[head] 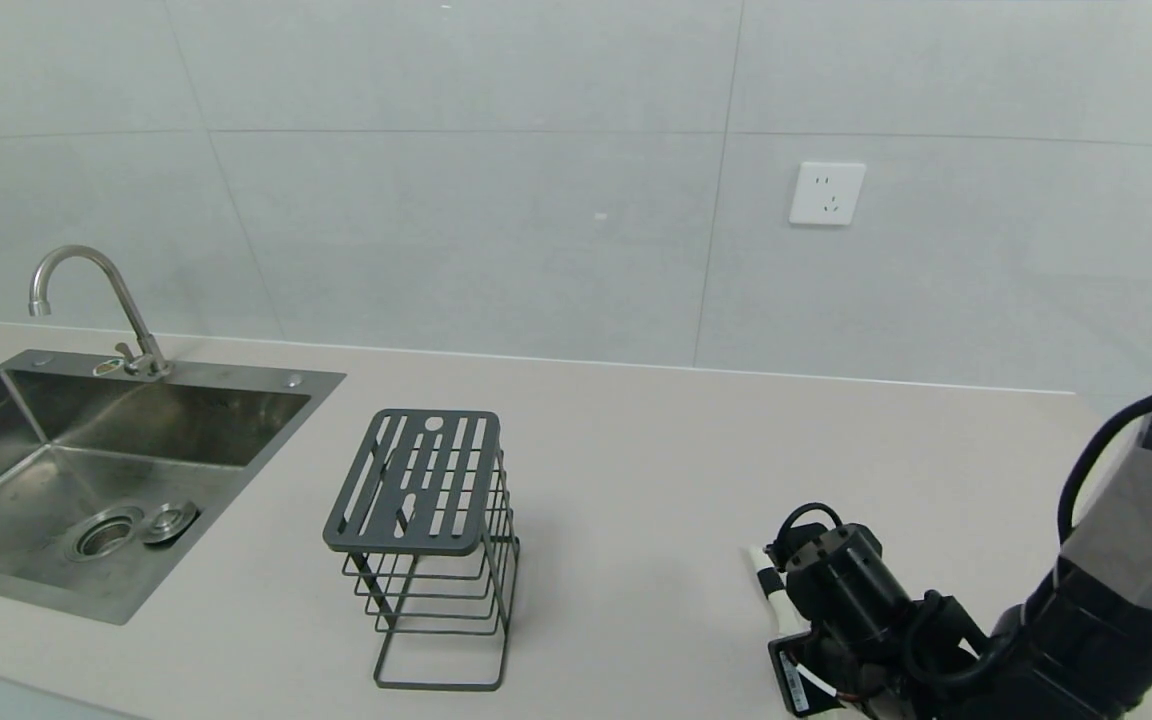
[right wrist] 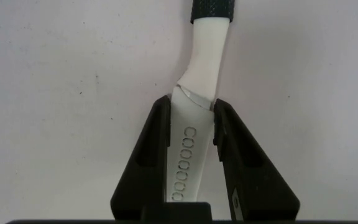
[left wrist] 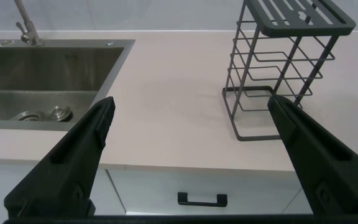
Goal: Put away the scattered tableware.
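Right gripper (right wrist: pixel 191 109): clamped on the white utensil, one finger on each side of its flat white part; in the head view it sits at about 4 o'clock from the wire rack, near the counter's front edge.
White utensil (right wrist: pixel 205 56): long and pale, with a row of small rings along it and a black textured band near its far end, past the fingertips. In the head view its tip (head: pixel 762 566) shows low against the countertop, well apart from the rack. Whether it is touching the surface cannot be told.
Left gripper (left wrist: pixel 191 102): released, fingers spread wide with nothing between them, level with the counter's front edge.
Wire rack (head: pixel 426 540): dark, upright, with a slotted top plate, at the middle of the countertop (head: pixel 656 470).
Sink (head: pixel 136 420): steel, at 9 o'clock from the rack, with a drain (head: pixel 104 535) in its floor and a faucet (head: pixel 86 300) on its far rim.
Wall outlet (head: pixel 826 193): white, at about 1 o'clock from the rack.
Drawer handle (left wrist: pixel 202 200): black, on the cabinet front under the counter.
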